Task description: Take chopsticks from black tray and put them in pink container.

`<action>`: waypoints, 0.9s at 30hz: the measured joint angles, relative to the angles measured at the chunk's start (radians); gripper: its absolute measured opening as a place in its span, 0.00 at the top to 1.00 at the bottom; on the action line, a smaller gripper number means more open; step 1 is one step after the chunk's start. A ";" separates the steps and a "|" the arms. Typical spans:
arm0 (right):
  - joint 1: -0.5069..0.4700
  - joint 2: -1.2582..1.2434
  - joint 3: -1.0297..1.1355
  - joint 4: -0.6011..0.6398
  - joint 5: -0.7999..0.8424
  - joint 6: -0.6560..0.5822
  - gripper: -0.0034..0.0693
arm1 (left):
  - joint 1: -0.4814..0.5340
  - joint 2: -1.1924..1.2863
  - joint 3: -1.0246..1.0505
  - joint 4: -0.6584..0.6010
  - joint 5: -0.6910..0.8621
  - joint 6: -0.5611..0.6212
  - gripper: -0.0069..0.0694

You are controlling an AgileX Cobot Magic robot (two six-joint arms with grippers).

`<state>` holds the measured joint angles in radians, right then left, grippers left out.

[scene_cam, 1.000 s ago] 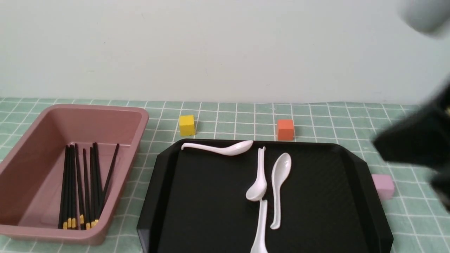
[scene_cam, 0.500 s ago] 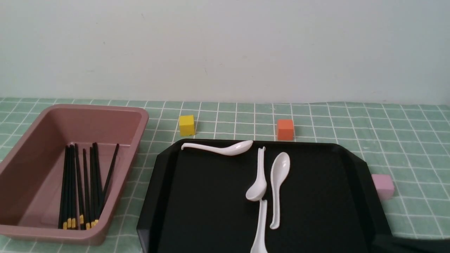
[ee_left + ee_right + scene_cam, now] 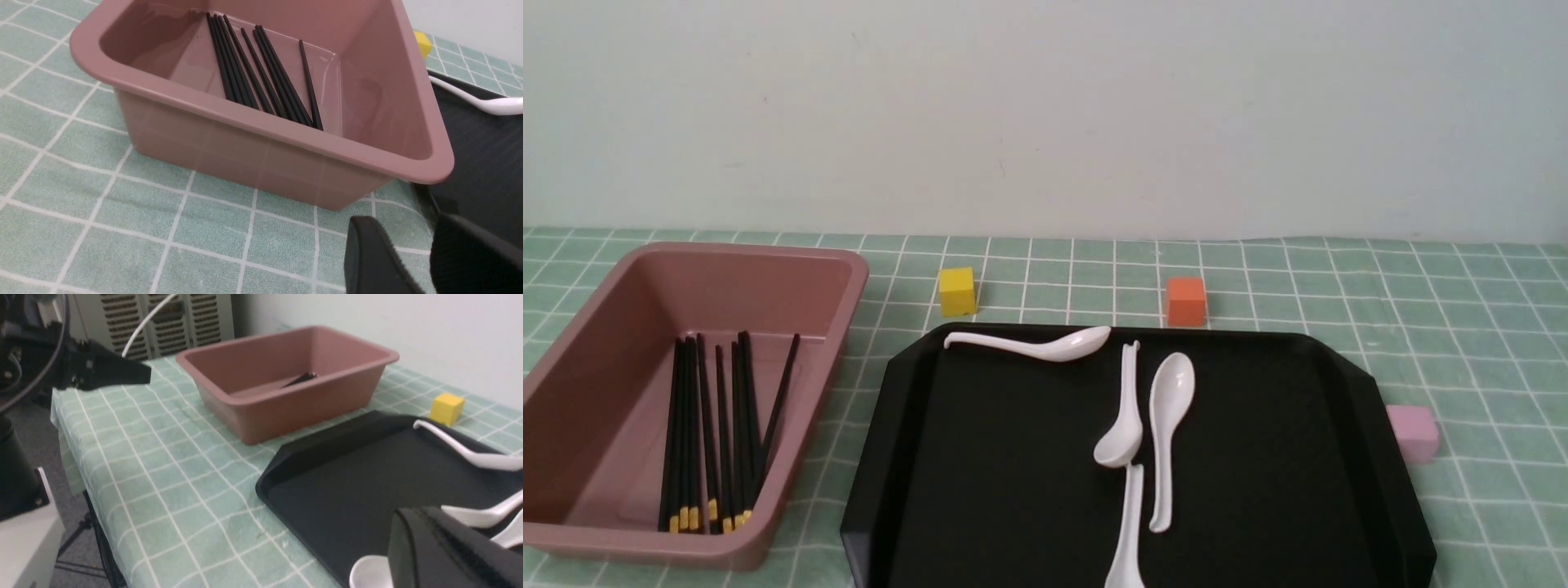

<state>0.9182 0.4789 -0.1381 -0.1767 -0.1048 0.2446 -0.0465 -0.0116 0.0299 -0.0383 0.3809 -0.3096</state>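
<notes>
At far left, left gripper point(image 3: 406, 230) was seen low over green checked cloth point(image 3: 81, 204), near corner of pink container point(image 3: 849, 269); jaws slightly apart, nothing held. Chopsticks point(image 3: 715, 433) were found bundled lengthwise on container floor, yellow bands toward robot. Yellow cube point(image 3: 956, 291) was set behind black tray point(image 3: 1013, 490). Four white spoons point(image 3: 1168, 433) were laid on tray. Orange cube point(image 3: 1185, 301) was set behind tray, pale pink cube point(image 3: 1413, 433) just beside its right edge. Right gripper point(image 3: 425, 526) was pinched closed, empty, in front of tray, on robot's side.

Lab: checked tablecloth point(image 3: 1462, 327), bare wall point(image 3: 1045, 114), louvred cabinet point(image 3: 163, 318)
</notes>
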 joint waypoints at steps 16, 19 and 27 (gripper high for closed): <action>-0.002 -0.041 0.010 0.000 0.068 -0.001 0.91 | 0.000 0.000 0.000 0.000 0.000 0.000 0.60; -0.036 -0.093 0.012 0.000 0.127 -0.005 0.91 | 0.000 0.000 0.000 0.000 0.000 0.000 0.60; -0.422 -0.319 0.111 0.042 0.324 -0.008 0.90 | 0.000 0.000 0.000 0.000 0.000 0.000 0.60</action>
<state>0.4958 0.1599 -0.0274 -0.1347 0.2193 0.2365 -0.0465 -0.0116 0.0299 -0.0383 0.3809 -0.3096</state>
